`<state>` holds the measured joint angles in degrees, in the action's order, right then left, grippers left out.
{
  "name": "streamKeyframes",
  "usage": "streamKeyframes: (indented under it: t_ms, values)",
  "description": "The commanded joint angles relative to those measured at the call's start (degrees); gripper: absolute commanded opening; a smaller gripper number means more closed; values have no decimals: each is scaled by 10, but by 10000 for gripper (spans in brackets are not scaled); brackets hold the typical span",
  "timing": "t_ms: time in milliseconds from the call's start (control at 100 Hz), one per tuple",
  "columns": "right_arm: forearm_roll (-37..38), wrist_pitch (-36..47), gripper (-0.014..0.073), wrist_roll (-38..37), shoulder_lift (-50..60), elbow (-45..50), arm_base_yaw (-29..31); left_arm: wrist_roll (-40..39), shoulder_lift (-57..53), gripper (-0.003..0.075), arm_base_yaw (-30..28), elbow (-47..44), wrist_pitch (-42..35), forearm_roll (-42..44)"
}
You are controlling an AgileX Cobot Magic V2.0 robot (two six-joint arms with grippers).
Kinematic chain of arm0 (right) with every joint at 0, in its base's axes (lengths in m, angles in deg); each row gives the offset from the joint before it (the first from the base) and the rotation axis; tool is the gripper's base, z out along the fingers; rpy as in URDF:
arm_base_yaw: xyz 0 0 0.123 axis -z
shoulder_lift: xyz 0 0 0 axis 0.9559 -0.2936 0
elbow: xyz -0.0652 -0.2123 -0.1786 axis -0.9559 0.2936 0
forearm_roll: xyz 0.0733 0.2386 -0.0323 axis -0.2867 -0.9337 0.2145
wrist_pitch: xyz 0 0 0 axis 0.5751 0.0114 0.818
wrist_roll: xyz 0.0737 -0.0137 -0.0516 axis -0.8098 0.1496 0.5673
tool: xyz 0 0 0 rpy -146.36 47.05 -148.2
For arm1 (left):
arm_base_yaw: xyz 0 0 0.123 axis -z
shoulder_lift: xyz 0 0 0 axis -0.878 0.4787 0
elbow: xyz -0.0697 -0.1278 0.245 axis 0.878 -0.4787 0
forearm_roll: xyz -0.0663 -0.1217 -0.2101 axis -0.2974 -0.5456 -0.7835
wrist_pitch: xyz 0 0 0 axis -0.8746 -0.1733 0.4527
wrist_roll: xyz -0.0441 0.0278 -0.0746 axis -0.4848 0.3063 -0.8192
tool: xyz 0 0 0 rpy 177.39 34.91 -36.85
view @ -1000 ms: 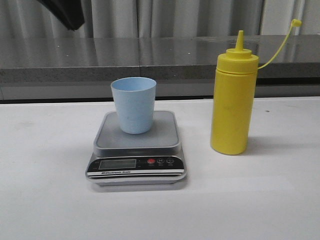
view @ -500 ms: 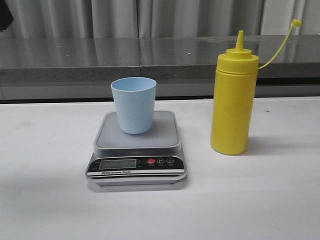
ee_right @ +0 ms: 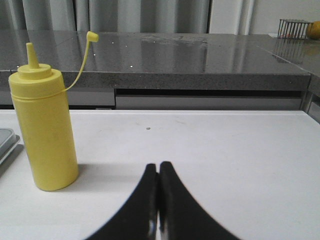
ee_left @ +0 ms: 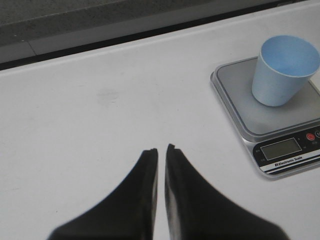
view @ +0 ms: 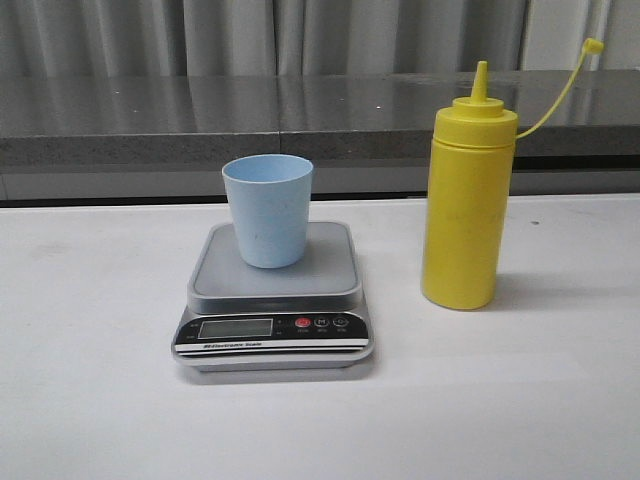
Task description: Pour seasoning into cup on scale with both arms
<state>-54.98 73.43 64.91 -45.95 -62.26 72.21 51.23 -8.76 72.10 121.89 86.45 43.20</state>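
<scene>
Seemingly only the scale (ee_right: 6, 137) corner shows beside the seasoning (ee_right: 45, 135)

Table: a plain white top (view: 90, 400) fills the foreground, matte, with a faint smudge (ee_left: 107, 93) showing in the left wrist view.
Counter: behind the table runs a long dark grey speckled stone ledge (view: 150, 115), glossy enough to carry pale reflections, with a seam near its middle.
Under the counter: a lighter grey panel (view: 110, 183), then a thin black gap along the table's far edge.
Back wall: grey curtains (view: 230, 35) hang in vertical folds, and there's a pale plain strip (ee_right: 227, 16) at the far right.
Far corner: a small wire basket (ee_right: 293, 28) sits on the counter, something orange beside it.
Light: soft, even, with gentle shadows.
</scene>
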Motion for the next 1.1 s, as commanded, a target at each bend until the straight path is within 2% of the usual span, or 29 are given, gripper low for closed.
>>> streamKeyframes:
  t_ms: [0,580,720,880,1090]
  values:
    - [4,53,-67,5,7,-2,2,-7,-58,38,-8,-12,-44,-7]
    - [4,42,-67,5,7,-17,2,-7,-366,38,-12,-152,-39,-7]
    - [4,29,-67,5,7,-41,2,-7,-405,38,-12,-161,-38,-5]
    - [4,-29,-67,5,-3,-84,2,-7,-415,38,-12,-161,-38,-5]
    - [4,-102,-67,5,-72,-149,2,-7,-415,38,-12,-161,-38,-5]
